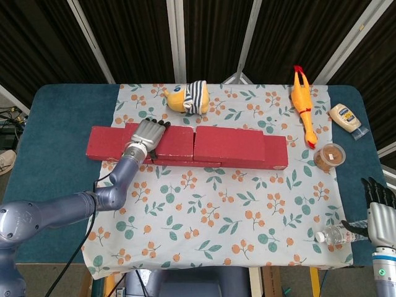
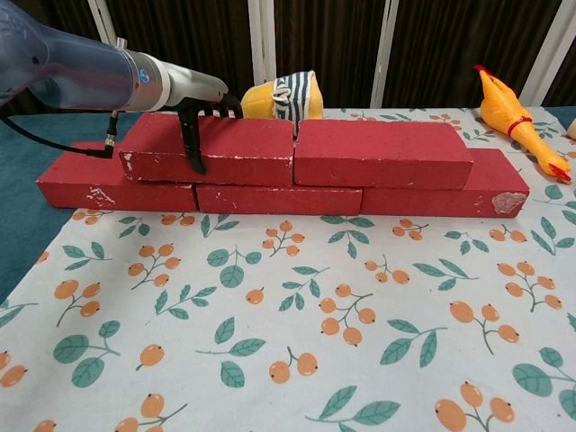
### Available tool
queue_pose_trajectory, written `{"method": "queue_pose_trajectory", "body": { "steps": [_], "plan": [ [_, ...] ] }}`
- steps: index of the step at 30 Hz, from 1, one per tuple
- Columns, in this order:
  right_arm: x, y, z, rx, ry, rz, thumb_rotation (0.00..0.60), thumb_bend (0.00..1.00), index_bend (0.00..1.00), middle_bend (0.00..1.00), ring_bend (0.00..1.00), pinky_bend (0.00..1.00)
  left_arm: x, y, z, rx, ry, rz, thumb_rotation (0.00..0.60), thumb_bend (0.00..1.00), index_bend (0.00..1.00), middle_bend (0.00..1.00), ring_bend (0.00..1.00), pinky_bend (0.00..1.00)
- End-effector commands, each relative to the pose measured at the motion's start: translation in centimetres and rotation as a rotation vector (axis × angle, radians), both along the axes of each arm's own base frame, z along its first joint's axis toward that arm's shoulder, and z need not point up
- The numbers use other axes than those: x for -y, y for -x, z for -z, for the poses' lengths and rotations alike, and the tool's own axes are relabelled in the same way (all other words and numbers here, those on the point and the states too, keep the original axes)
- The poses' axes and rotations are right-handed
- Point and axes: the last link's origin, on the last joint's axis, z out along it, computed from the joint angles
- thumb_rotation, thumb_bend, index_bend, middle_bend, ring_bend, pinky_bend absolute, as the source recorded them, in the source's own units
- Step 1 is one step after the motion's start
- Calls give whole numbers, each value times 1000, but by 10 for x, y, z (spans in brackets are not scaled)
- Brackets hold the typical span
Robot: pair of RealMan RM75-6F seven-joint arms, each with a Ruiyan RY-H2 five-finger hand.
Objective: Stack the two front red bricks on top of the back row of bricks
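both upper red bricks sit on the back row now - the left upper brick (image 1: 167, 140) and the right upper brick (image 1: 229, 145) lie end to end, touching, on top of the bottom row of bricks (image 2: 117, 189). our left hand (image 1: 147, 136) is draped over the left upper brick, fingers (image 1: 158, 124) spread across its top and the thumb hooked down the front face, so it's gripping that brick. our right hand (image 1: 380, 204) hangs off by the table's near right corner, fingers apart, holding nothing - just beside a plastic bottle (image 1: 337, 234). behind the wall there's a striped plush toy (image 1: 185, 97), and a rubber chicken (image 1: 303, 104) off to the right.
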Motion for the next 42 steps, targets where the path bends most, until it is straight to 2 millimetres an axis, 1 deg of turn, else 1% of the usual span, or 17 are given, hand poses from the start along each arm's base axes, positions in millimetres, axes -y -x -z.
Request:
{"method": "queue_pose_trajectory", "body": {
  "steps": [1, 17, 22, 27, 33, 38, 42],
  "plan": [
    [0, 0, 0, -1, -1, 1, 600, 100, 0, 0, 0, 0, 0, 1, 1, -6, 0, 4, 600, 0, 250, 335, 220, 205],
    [-1, -1, 0, -3, 2, 3, 600, 99, 0, 0, 0, 0, -1, 2, 4, 9, -1, 12, 600, 0, 224, 318, 220, 205],
    [0, 0, 0, -4, 1, 4, 600, 99, 0, 0, 0, 0, -1, 4, 4, -1, 0, 3, 600, 0, 176, 264, 205, 202],
    [0, 0, 0, -3, 2, 7, 600, 100, 0, 0, 0, 0, -2, 5, 4, -18, -4, -2, 600, 0, 119, 177, 129, 186],
    [0, 0, 1, -7, 0, 10, 600, 100, 0, 0, 0, 0, -1, 1, 5, -23, -6, 5, 600, 0, 61, 98, 68, 173],
    [0, 0, 0, -7, 3, 11, 600, 99, 0, 0, 0, 0, 0, -1, 5, -21, -5, 7, 600, 0, 39, 66, 31, 166],
    [0, 0, 0, -8, 3, 12, 600, 99, 0, 0, 0, 0, 0, -2, 5, -22, -8, 8, 600, 0, 28, 60, 28, 166]
  ]
}}
